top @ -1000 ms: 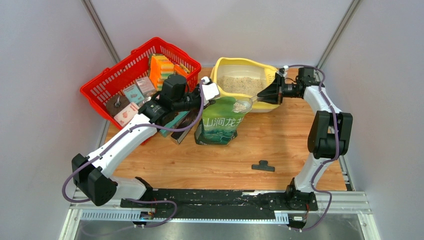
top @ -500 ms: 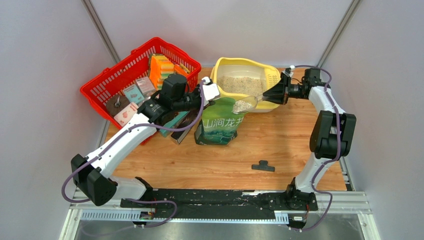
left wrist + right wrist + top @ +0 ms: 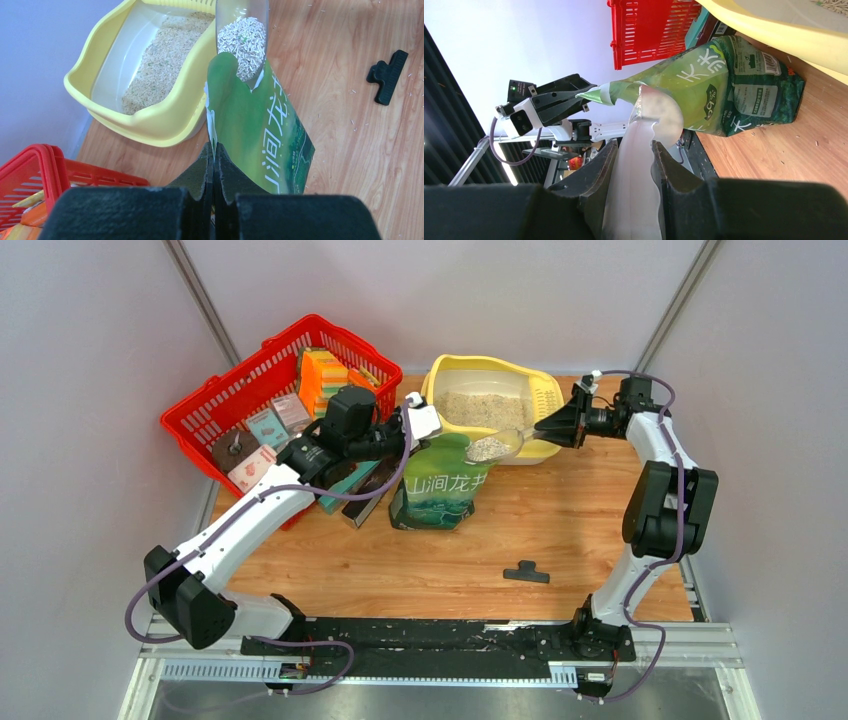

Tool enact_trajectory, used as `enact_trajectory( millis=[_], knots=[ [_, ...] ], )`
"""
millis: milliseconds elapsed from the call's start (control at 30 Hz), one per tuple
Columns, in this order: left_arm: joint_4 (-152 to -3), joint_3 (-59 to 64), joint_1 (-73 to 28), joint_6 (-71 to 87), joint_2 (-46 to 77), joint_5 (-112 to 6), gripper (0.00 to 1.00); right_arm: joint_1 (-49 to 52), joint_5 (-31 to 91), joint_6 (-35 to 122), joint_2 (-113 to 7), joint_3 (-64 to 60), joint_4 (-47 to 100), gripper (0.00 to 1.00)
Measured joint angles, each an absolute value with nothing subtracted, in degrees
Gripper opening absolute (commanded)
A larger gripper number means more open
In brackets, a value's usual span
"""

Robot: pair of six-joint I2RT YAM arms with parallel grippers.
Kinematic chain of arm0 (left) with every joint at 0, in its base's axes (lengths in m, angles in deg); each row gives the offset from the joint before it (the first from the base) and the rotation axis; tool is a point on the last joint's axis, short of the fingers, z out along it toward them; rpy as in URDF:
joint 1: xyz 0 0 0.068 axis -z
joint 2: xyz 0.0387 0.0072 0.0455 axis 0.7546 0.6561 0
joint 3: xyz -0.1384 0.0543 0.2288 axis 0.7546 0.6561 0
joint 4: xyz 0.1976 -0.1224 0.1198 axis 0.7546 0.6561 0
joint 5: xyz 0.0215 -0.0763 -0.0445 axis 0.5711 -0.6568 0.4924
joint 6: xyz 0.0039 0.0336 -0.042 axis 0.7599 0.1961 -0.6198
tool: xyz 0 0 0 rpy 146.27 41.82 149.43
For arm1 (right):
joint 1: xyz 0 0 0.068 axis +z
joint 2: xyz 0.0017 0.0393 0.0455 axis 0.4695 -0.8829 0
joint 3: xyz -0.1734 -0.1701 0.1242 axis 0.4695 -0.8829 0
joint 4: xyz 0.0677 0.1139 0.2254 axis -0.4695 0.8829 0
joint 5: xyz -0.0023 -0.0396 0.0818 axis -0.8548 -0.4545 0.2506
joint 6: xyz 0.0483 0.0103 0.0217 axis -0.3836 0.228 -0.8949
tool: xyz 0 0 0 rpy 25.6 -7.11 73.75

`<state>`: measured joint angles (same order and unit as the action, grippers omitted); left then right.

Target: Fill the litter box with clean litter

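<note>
White characters "山涧龙" run across the front of the green bag (image 3: 440, 485), the rest of the line lost in a crease; a barcode label shows on its side in the right wrist view, too small to read. The left gripper (image 3: 212, 167) is clamped flat on the bag's torn top edge, holding it upright. The right gripper (image 3: 556, 428) pinches the handle of a clear plastic scoop (image 3: 497, 446) heaped with whitish pellets (image 3: 244, 42), its bowl over the bag's mouth. The pale yellow litter box (image 3: 545, 392) lies just beyond the scoop and close to the bag; its white basin carries a thin, uneven bed of clean litter (image 3: 482, 408), beige and grainy, with bare plastic at the far end. Over the last second the right gripper has drawn back from the bag and the scoop has come with it. A black clip (image 3: 526, 571) lies well behind both grippers, and a red basket (image 3: 215, 410) flanks the left one.
</note>
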<state>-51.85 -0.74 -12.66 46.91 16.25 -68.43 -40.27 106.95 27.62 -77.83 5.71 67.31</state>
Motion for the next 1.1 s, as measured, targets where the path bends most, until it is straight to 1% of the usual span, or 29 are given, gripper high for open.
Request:
enact_trajectory(
  millis=[300, 700, 933, 1100],
  knots=[
    [-51.85, -0.76, -12.66, 46.97, 16.32, -68.36, 0.00, -40.32, 106.93, 27.64, -78.13, 7.02, 67.88, 0.00],
    [-51.55, -1.99, -12.68, 48.24, 17.74, -68.01, 0.00, -41.17, 106.87, 27.62, -81.67, 11.37, 68.51, 0.00],
    [-51.13, -3.54, -12.72, 48.44, 19.44, -68.01, 0.00, -41.98, 106.69, 27.60, -84.54, 17.16, 68.54, 0.00],
    [-50.65, -4.74, -12.72, 48.85, 20.76, -68.01, 0.00, -42.35, 106.58, 27.38, -89.00, 23.32, 68.60, 0.00]
  ],
)
